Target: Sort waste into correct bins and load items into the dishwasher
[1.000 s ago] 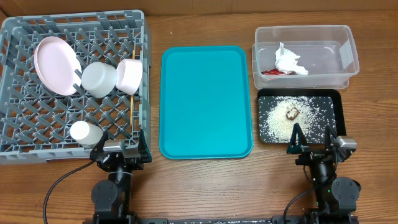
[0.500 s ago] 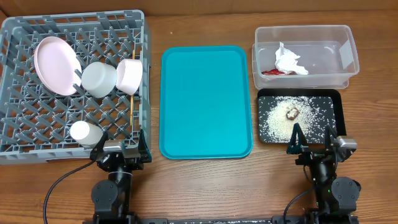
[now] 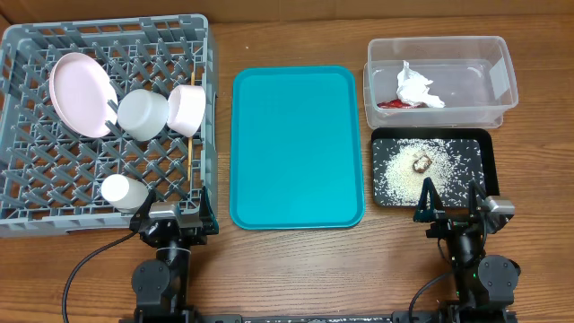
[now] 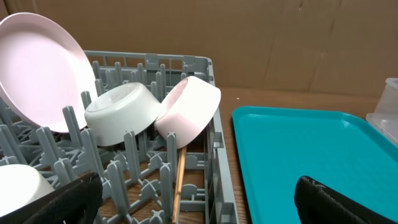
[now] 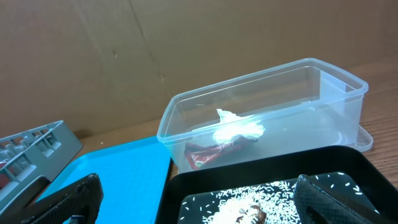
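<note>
wooden table (image 3: 296,269): napkin (image 3: 417,87) in tub (image 3: 504,56), rice (image 3: 399,175) in tray (image 3: 491,163).

The grey dish rack (image 4: 214,146) holds a round pale pink plate (image 4: 37,68) leaning on edge at the left. A pale grey bowl (image 4: 121,115) rests against a small white bowl (image 4: 189,109) (both tipped sideways), with a thin wooden chopstick (image 4: 178,180) slanting below them. A teal tray (image 4: 311,143) lies just beside the rack. The left gripper (image 4: 199,208) has its black fingers (image 4: 68,199) spread wide.

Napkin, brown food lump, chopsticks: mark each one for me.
napkin (image 3: 418,87), overhead view, its crumpled middle.
brown food lump (image 3: 421,163), overhead view, its top.
chopsticks (image 4: 179,177), left wrist view, the wooden shaft.
</note>
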Controlling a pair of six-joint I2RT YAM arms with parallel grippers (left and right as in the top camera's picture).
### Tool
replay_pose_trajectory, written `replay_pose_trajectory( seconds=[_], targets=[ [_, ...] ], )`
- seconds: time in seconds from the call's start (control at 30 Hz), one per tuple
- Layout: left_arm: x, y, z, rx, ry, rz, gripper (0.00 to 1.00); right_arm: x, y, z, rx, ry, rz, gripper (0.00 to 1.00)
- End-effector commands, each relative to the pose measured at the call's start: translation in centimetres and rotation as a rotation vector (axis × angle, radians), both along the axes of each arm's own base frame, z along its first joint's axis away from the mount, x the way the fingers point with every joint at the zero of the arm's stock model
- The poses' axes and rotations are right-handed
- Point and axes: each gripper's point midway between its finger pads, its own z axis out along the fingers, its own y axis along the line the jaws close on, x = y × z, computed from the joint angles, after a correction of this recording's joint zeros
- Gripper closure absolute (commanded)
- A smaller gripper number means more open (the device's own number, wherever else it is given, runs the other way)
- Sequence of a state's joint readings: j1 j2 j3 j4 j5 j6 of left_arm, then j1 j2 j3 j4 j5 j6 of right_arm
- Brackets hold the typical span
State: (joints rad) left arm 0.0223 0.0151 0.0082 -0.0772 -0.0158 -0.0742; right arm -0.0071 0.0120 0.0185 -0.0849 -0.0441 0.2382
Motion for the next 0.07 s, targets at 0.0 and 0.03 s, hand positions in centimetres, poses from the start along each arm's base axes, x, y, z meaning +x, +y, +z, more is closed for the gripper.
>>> replay_pose_trajectory(
  seconds=[0.0,0.03],
  targets=[
    [-0.02,0.36,-0.01,0.019,-0.002,0.015,0.0,0.04,-0.32,-0.29,-0.004,0.001,-0.015,0.0],
    [-0.02,0.36,-0.03,0.019,-0.002,0.015,0.0,0.04,-0.32,-0.29,-0.004,0.001,-0.015,0.0]
  ],
)
